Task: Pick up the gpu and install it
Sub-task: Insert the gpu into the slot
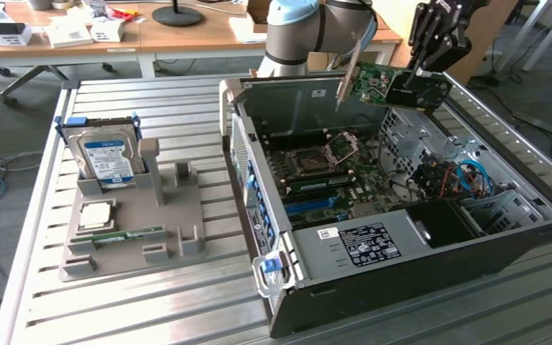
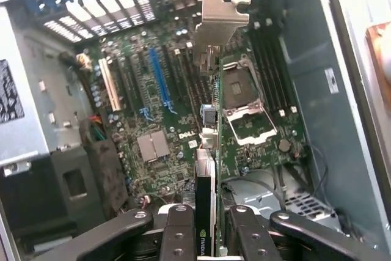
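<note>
The gpu [image 1: 391, 85], a green circuit card with a dark cooler and a silver end bracket, hangs in the air above the open computer case [image 1: 506, 248]. My gripper [image 1: 418, 75] is shut on it, holding it over the case's far side. In the wrist view the gpu [image 2: 206, 169] runs edge-on between my fingers [image 2: 177, 230], its silver bracket pointing toward the slot openings. Below it lies the motherboard [image 2: 159, 120] with a blue slot [image 2: 159, 77], a white slot [image 2: 109, 85] and the open processor socket [image 2: 247, 114].
A grey holder [image 1: 132, 215] stands on the slatted table at the exterior view's left, carrying a silver hard drive [image 1: 103, 154], a processor chip and a green memory stick. Blue cables and a black part sit toward the case's right end. Desks stand behind.
</note>
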Available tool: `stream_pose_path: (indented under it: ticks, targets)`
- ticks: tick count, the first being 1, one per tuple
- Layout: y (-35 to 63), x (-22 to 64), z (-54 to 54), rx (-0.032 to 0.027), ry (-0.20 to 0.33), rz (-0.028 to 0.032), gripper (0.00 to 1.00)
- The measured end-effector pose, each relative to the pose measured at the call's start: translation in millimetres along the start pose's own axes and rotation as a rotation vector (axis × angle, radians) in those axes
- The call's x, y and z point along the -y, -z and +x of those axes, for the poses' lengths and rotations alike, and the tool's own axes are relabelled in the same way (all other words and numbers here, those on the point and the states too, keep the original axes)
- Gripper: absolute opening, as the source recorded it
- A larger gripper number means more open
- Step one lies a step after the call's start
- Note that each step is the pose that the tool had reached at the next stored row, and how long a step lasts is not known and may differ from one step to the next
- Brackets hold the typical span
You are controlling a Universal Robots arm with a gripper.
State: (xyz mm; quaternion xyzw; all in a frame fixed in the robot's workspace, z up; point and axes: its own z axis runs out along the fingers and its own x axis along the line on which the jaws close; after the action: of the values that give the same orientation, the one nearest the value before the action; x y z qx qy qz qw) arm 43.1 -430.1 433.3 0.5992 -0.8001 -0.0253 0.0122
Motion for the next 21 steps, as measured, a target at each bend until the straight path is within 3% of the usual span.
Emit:
stream_pose_path:
  ticks: [14, 21]
  targets:
    - [-0.4, 0.0, 0.0, -0.0146, 0.248, -0.0025, 0.26]
    - [-0.5, 0.0, -0.1, -0.0142, 0.250, -0.0023, 0.26]
